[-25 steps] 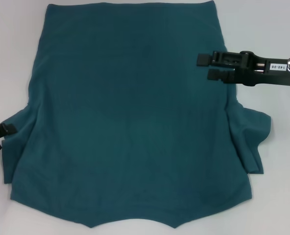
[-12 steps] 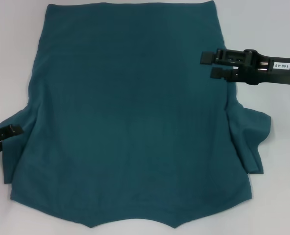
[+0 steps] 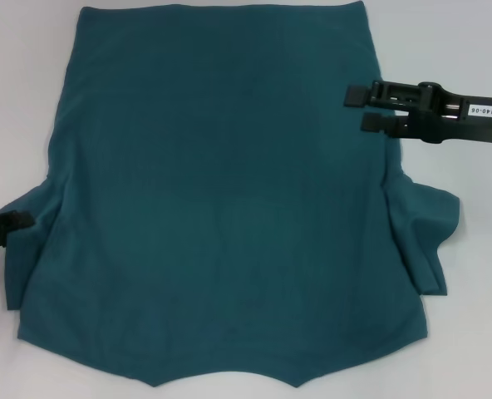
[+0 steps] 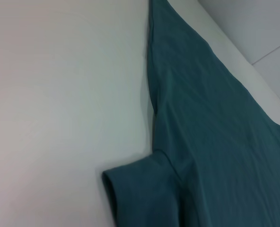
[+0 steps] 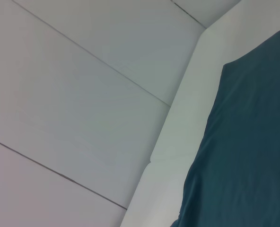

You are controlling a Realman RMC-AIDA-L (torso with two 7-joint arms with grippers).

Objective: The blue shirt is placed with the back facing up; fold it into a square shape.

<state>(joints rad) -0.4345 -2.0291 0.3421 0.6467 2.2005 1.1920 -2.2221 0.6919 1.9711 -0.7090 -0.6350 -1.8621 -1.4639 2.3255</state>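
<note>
**Shirt flat, both grippers at its sides**

The shirt [image 3: 221, 191] lies spread back-up on the white table [image 3: 22, 83], hem at the far end, collar edge toward the robot, a sleeve bunched out at each side. No fold is made yet, so the whole cloth lies open, likely so that each side can be taken and laid inward.

The right gripper [image 3: 361, 109] hangs over the shirt's right edge, about midway along the body, jaws fully open with nothing between them. It looks placed to come down on that side seam.

The left gripper [image 3: 5, 226] sits at the tip of the left sleeve [image 4: 140, 194], low and close to the cloth; whether its jaws are parted I cannot tell.

Bare table runs along both long edges and beyond the hem, leaving room to sweep inward. The near edge is in full view.
</note>
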